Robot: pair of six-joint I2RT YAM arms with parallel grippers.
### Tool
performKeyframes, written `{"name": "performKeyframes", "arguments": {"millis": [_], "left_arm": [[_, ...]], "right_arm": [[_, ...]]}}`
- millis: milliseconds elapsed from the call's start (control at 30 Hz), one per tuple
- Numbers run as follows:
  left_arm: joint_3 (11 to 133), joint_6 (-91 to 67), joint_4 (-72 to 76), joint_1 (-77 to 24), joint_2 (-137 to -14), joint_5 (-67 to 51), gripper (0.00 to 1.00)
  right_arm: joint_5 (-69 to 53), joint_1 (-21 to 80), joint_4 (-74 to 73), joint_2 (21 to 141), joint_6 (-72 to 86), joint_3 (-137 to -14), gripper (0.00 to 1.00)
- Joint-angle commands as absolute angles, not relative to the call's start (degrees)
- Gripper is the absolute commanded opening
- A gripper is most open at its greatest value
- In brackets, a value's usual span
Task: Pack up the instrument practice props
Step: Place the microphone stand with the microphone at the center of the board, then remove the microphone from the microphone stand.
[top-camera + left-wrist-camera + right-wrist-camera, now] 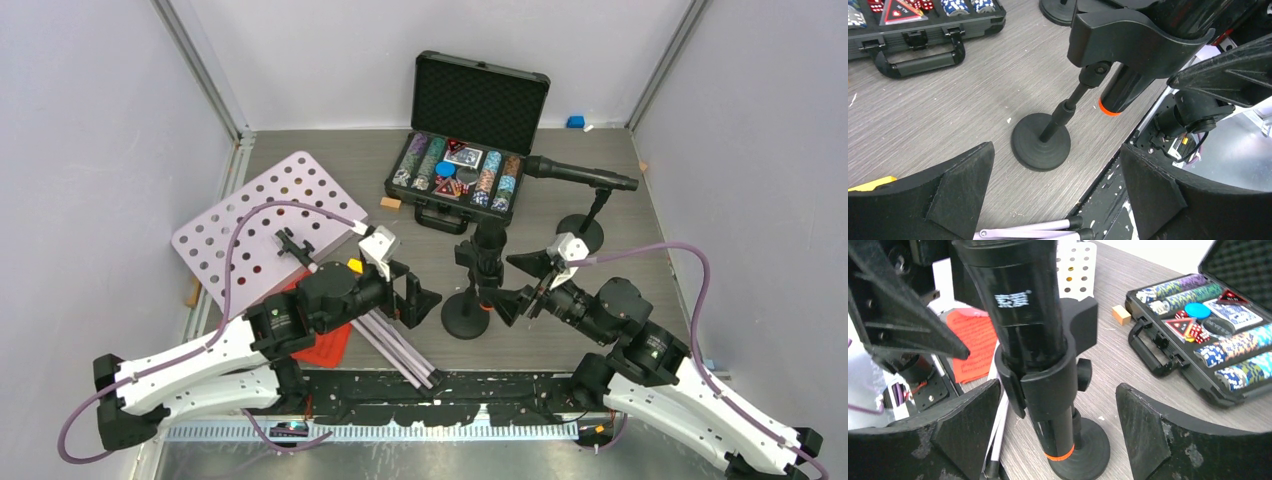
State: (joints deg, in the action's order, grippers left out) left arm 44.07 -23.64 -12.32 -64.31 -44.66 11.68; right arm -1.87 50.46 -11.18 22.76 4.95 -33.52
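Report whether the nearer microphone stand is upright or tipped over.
Upright: the stand's round base sits flat on the table, pole rising, microphone clipped in.

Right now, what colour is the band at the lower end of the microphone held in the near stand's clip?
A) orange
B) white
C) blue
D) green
A: the near microphone, held in the clip, ends in an orange band; the right wrist view shows the same colour.
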Motion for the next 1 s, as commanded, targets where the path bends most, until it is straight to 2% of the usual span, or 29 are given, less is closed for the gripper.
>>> {"name": "performKeyframes", "arguments": {"millis": [0,167,633,767,967], "left_arm": [[47.9,-21.2,-9.4,-62.4,-47.6,6.0,1.00],[49.2,-21.8,-9.0,-61.0,-50.2,2.4,1.00],[46.1,-24.3,-6.3,-60.0,-48.6,2.2,1.00],[45.8,-24.5,-6.2,-59.9,-48.5,2.0,1.00],[44.8,-25.0,-6.1,-59.8,-47.9,2.1,1.00]], "right_arm": [[5.3,50.4,-8.0,22.4,11.8,-33.1,0.92],[8.4,50.4,-5.8,23.2,14.7,-33.5,0.93],[8.2,52.1,-4.1,27.7,14.7,-36.2,0.94],[11.8,56.0,-3.1,30.1,12.6,-37.1,0.94],[26.1,68.7,-1.7,32.9,5.4,-37.2,0.92]]}}
